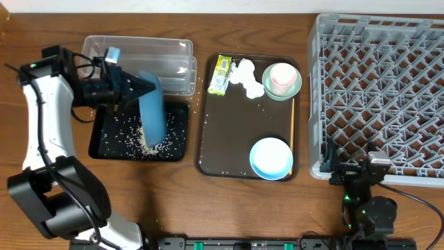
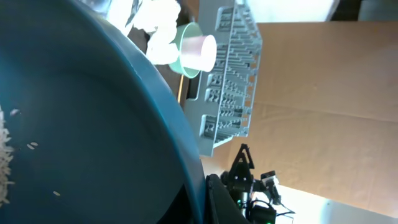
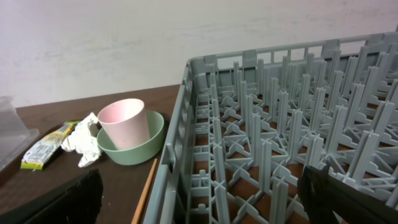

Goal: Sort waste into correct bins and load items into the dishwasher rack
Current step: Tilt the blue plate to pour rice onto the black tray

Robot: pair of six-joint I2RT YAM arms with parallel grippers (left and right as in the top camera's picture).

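My left gripper point(image 1: 135, 89) is shut on the rim of the dark blue plate point(image 1: 152, 111), which is tipped steeply on edge over the black tray point(image 1: 179, 142). Loose rice point(image 1: 128, 132) is scattered in that tray. In the left wrist view the plate point(image 2: 81, 124) fills the left half of the frame, with a few grains point(image 2: 5, 155) stuck to it. The wrapper point(image 1: 221, 74) and tissue point(image 1: 246, 78) lie on the brown tray. The pink cup point(image 1: 282, 78) stands in the mint bowl point(image 1: 269, 89). The light blue bowl point(image 1: 271, 157) is at the tray's front. My right gripper point(image 3: 205, 205) is open and empty at the rack's point(image 1: 381, 90) front left corner.
The clear tub point(image 1: 173, 52) stands just behind the black tray. The brown serving tray point(image 1: 215, 139) lies between the bins and the rack. The right wrist view shows the rack's pegs point(image 3: 280, 124) close ahead, with the cup point(image 3: 124, 124) and bowl point(image 3: 137, 152) to the left.
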